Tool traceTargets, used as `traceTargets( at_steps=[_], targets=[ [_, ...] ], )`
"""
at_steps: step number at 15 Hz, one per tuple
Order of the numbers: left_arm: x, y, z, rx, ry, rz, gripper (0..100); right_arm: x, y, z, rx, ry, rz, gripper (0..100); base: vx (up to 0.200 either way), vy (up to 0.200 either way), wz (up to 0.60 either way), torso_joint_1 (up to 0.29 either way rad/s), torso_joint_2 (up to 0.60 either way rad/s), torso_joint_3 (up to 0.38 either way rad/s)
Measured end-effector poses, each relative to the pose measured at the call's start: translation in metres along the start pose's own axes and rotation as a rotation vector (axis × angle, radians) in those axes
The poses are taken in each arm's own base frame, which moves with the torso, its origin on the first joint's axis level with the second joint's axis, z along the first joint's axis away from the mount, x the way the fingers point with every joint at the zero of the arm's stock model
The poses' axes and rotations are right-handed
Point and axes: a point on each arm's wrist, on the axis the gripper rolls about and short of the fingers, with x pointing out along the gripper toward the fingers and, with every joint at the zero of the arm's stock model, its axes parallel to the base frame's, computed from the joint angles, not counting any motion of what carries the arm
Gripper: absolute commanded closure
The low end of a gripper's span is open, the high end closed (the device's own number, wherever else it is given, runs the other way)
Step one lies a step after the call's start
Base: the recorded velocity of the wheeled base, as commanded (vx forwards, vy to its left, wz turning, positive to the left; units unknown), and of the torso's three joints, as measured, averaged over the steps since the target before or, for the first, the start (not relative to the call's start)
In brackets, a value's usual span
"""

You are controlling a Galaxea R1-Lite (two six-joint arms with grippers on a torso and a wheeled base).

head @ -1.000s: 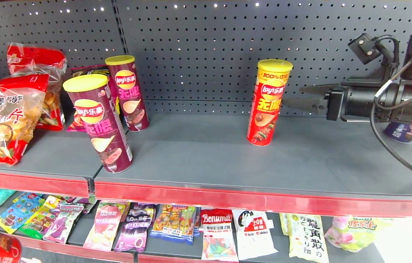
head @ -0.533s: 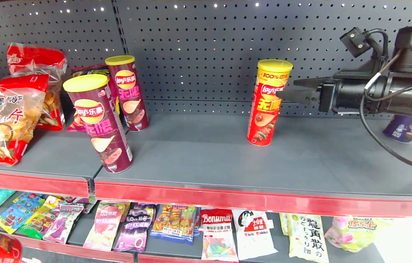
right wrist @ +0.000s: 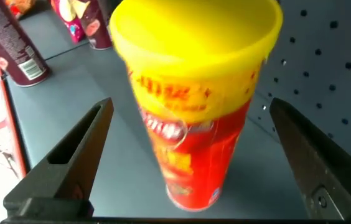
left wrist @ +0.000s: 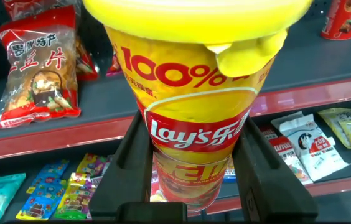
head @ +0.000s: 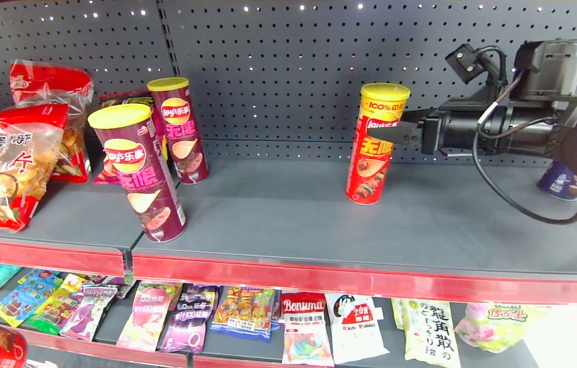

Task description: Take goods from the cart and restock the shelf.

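Right gripper (head: 388, 127) is spread wide, one finger each side of the red chip can (head: 372, 168) near its top. My right wrist feed shows gaps on both sides, so no contact. Red chip can stands upright on the upper shelf (head: 288, 225), right of middle, close to the pegboard (head: 288, 66). Left gripper (left wrist: 191, 177) looks pinched on a yellow chip can (left wrist: 194, 93), though contact is partly hidden. Front purple can (head: 137, 174) stands upright well to the left.
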Motion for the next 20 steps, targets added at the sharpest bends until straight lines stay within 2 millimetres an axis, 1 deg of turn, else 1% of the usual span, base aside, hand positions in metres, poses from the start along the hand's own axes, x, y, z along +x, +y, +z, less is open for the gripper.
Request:
traceTargets(
  at_steps=[5, 6, 10, 13, 16, 18, 20],
  targets=[
    [0.0, 0.0, 0.0, 0.0, -0.002, 0.003, 100, 0.012, -0.008, 0.004, -0.013, -0.015, -0.002, 0, 0.0, 0.0, 0.0, 0.0, 0.0, 0.0],
    [-0.001, 0.0, 0.0, 0.0, -0.003, 0.003, 100, 0.015, -0.008, 0.003, -0.013, -0.012, -0.005, 100, 0.0, 0.0, 0.0, 0.0, 0.0, 0.0],
    [-0.001, 0.0, 0.0, 0.0, -0.003, 0.004, 100, 0.019, -0.007, -0.001, -0.016, -0.003, -0.002, 100, 0.0, 0.0, 0.0, 0.0, 0.0, 0.0],
    [-0.001, 0.0, -0.001, 0.0, -0.003, 0.003, 100, 0.012, 0.003, 0.0, -0.011, 0.01, -0.026, 100, 0.0, 0.0, 0.0, 0.0, 0.0, 0.0],
    [-0.001, 0.0, -0.002, 0.0, -0.001, 0.003, 100, -0.011, 0.025, 0.003, -0.009, 0.02, -0.083, 100, 0.0, 0.0, 0.0, 0.0, 0.0, 0.0],
    [-0.001, 0.0, -0.003, 0.0, 0.002, 0.002, 100, -0.028, 0.044, 0.008, -0.018, 0.019, -0.158, 100, 0.0, 0.0, 0.0, 0.0, 0.0, 0.0],
    [0.0, -0.001, -0.005, 0.0, 0.012, 0.0, 100, -0.041, 0.066, 0.01, -0.015, 0.015, -0.174, 100, 0.0, 0.0, 0.0, 0.0, 0.0, 0.0]
  ],
)
